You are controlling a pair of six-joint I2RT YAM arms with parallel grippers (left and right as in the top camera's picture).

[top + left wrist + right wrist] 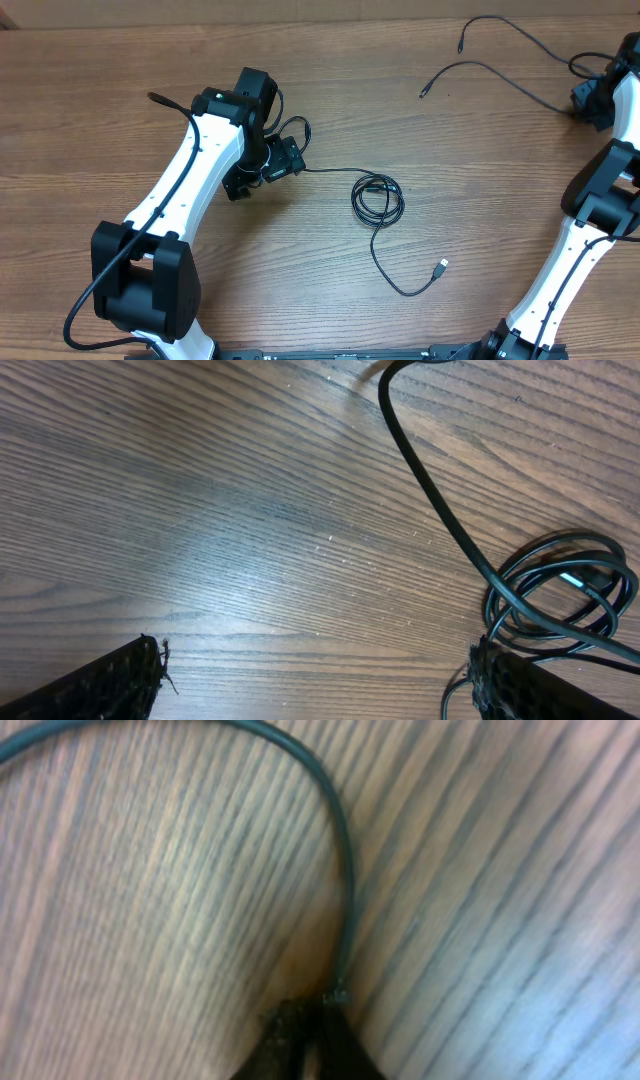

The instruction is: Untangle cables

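One coiled USB cable (570,578) is lying on the wooden table (300,60) beside the left gripper (310,680), which is gaping wide; the right gripper (315,1020) is pinching a long black cable (348,890) at the far right.

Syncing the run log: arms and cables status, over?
Left gripper open beside coil. Right gripper shut on cable, far right. Coil lies apart, centre. Nothing in the way.

Part of the cable (350,900) was hidden between the pressed-together tips of the right gripper (318,1012); all around them was blurred.
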